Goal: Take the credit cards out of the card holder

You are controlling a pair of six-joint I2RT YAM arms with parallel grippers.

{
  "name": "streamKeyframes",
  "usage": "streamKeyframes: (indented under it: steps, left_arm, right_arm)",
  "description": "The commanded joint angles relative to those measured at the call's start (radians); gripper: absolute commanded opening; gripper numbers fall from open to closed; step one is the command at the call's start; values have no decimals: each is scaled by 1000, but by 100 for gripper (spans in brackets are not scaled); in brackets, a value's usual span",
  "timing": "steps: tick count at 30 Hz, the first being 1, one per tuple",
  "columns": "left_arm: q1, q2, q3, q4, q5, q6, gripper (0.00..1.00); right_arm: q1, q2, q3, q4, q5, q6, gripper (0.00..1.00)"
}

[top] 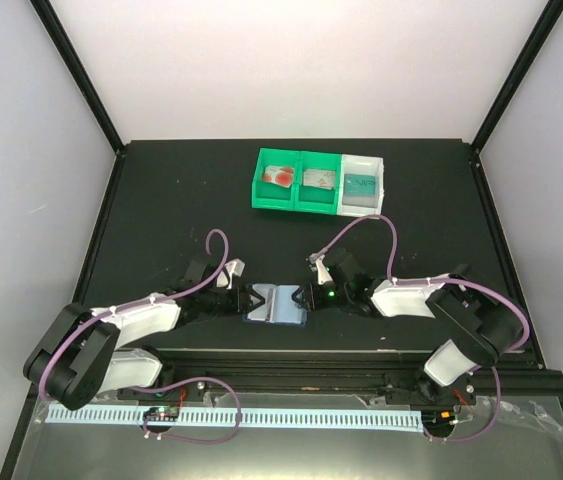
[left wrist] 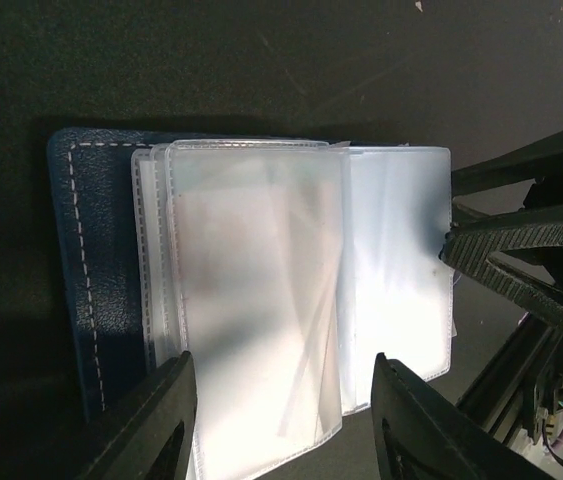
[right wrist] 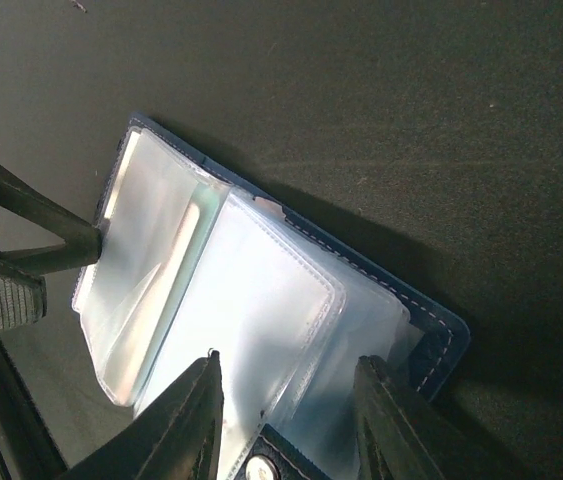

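The card holder [top: 276,304] lies open on the black table between my two grippers, its navy cover [left wrist: 91,270] down and its clear pockets [left wrist: 261,290] fanned up. The pockets [right wrist: 261,320] look empty; a greenish edge shows in one far leaf. My left gripper [top: 246,299] is open at the holder's left edge, its fingers astride the pockets [left wrist: 286,420]. My right gripper [top: 304,297] is open at the right edge [right wrist: 286,415]. The white card with red circles [top: 279,177], the greyish card [top: 318,180] and the teal card [top: 361,185] lie in the trays at the back.
Two joined green trays [top: 257,190] and a white tray [top: 379,170] stand in a row at the back centre. A snap button [right wrist: 256,468] sits on the holder's flap by my right fingers. Each gripper's tips show in the other's wrist view, against the pocket edges.
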Motion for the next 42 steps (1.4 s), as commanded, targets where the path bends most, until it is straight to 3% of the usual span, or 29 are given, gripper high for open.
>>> streamKeyframes:
  steps: [1, 8, 24, 34, 42]
  left_arm:
    - [-5, 13, 7, 42, 18, -8, 51]
    - [-18, 120, -19, 183, 93, -64, 51]
    - [-79, 152, 11, 329, 161, -173, 51]
    - [-86, 161, -1, 496, 246, -256, 54]
    - [-80, 145, 4, 436, 214, -222, 54]
  right_arm:
    - [5, 17, -5, 40, -5, 2, 37]
    - [6, 19, -6, 48, -12, 5, 37]
    - [6, 9, -12, 58, -10, 17, 34]
    - [5, -215, 43, -263, 234, -31, 39]
    - [22, -273, 40, -224, 149, -5, 39]
